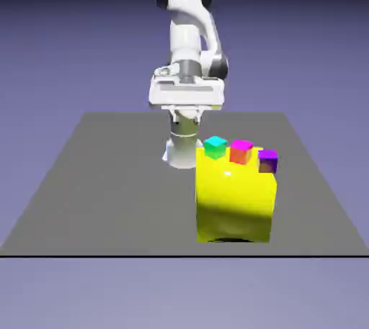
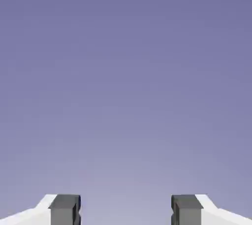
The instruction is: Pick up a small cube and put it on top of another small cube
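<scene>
Grey fingertips (image 2: 64, 210) wide apart, nothing between; gripper (image 2: 126, 210) open.

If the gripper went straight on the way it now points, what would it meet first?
Probably nothing: the hand view shows only backdrop beyond the open gripper, though depth there is hard to judge.

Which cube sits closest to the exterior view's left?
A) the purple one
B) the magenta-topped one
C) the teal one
C: the teal cube lies left of the magenta-topped cube, with the purple cube farthest right.
</scene>
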